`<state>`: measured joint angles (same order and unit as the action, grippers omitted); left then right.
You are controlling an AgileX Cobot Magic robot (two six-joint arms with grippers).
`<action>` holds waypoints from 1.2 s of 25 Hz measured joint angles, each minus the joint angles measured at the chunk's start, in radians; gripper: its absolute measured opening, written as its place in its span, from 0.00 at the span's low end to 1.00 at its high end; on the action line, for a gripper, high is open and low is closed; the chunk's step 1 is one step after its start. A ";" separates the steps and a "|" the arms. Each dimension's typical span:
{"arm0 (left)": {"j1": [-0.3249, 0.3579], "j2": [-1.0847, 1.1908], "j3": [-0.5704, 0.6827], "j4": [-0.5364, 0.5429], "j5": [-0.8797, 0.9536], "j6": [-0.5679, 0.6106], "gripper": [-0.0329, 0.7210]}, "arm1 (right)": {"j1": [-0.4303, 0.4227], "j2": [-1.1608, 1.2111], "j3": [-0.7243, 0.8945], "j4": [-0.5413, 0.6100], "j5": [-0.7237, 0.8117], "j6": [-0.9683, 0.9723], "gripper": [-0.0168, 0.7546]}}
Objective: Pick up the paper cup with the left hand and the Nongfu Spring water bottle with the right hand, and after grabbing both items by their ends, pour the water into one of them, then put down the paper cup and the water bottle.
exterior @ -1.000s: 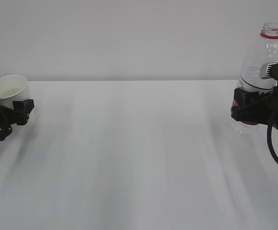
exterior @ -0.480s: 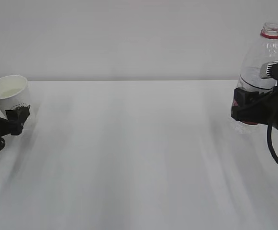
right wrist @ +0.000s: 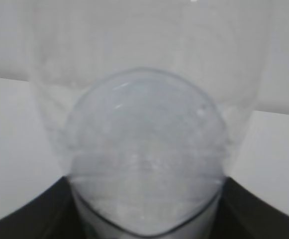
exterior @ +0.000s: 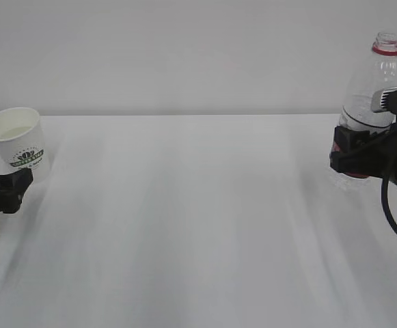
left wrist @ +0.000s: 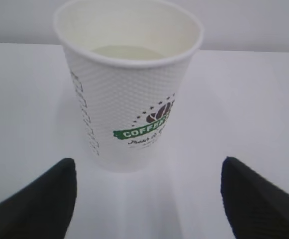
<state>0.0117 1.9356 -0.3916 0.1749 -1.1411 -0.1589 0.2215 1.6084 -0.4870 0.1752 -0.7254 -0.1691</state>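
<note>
- Left pincer is spread wide with nothing in it, sitting just in front of the cup. In my left wrist view both fingers are clear of the cup wall, one on each side.
- The cup stands upright on the surface at the far left, logo facing me, and there looks to be water in it.
- Right pincer is clamped around the bottle at label height, far right. Whether the bottle's base is down on the surface or just above it, I can't tell, since my own arm hides it.
- What could go wrong: the cup is light and narrow at the bottom, so if my left arm swings sideways, a finger could clip it, tip it and spill it.
- The bottle has no cap on and seems to have some water in the lower part. Tilt it while setting it down and it dribbles out. It's thin plastic too, so a hard squeeze may buckle it.
- If I let go of it off-level, it's tall enough to topple.
- Around us: nothing else on the surface that I can see, plain wall behind. The two items are well apart, so neither arm gets in the other's way.
</note>
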 joint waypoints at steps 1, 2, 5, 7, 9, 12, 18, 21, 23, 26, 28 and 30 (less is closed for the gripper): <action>0.000 -0.007 0.009 0.002 0.000 0.000 0.93 | 0.000 0.000 0.000 0.000 0.000 0.000 0.58; 0.000 -0.011 0.020 0.004 0.000 0.000 0.93 | 0.000 0.000 0.000 0.000 0.000 0.000 0.58; 0.000 -0.025 0.041 0.033 0.000 0.000 0.92 | 0.000 0.000 0.000 0.000 0.000 0.000 0.58; 0.000 -0.035 0.046 0.046 0.000 0.000 0.91 | 0.000 0.000 0.000 0.000 0.000 0.000 0.58; 0.000 -0.048 0.051 0.061 0.000 0.000 0.90 | 0.000 0.017 0.000 0.000 -0.008 0.000 0.58; 0.000 -0.078 0.055 0.076 0.000 0.000 0.88 | 0.000 0.054 0.000 0.000 -0.038 0.000 0.58; 0.000 -0.101 0.057 0.086 -0.001 0.000 0.85 | 0.000 0.112 -0.025 0.036 -0.093 0.000 0.58; 0.000 -0.101 0.057 0.088 -0.001 0.000 0.84 | 0.000 0.140 -0.056 0.041 -0.094 0.000 0.58; 0.000 -0.101 0.057 0.088 -0.001 0.000 0.84 | 0.000 0.159 -0.082 0.043 -0.095 0.000 0.58; 0.000 -0.101 0.057 0.090 -0.001 0.000 0.83 | 0.000 0.189 -0.120 0.043 -0.097 0.002 0.58; 0.000 -0.101 0.057 0.090 -0.001 0.000 0.83 | 0.000 0.211 -0.139 0.040 -0.097 0.002 0.58; 0.000 -0.101 0.057 0.090 -0.001 0.000 0.83 | 0.000 0.232 -0.159 0.037 -0.097 0.002 0.58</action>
<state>0.0117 1.8348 -0.3344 0.2646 -1.1418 -0.1589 0.2215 1.8404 -0.6455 0.2118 -0.8222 -0.1674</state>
